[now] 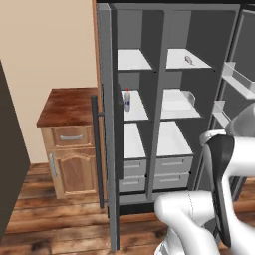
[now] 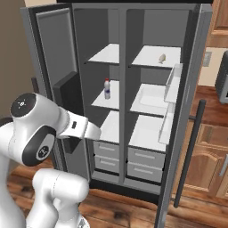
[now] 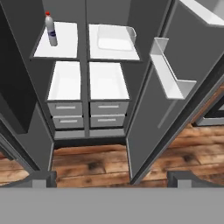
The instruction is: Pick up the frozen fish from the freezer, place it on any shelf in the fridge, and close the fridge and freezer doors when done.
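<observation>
Fish [image 1: 190, 60] on the top shelf [image 1: 199, 64] of the fridge [image 2: 156, 93], both doors swung wide. Claw [image 3: 111, 177] spread and empty, held back before the open fridge. Doors next.

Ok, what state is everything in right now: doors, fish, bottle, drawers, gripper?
Freezer door: open.
Fridge door: open.
Fish: lying on the fridge's top shelf.
Bottle: upright on a freezer shelf.
Drawers: shut.
Gripper: open, empty.
</observation>
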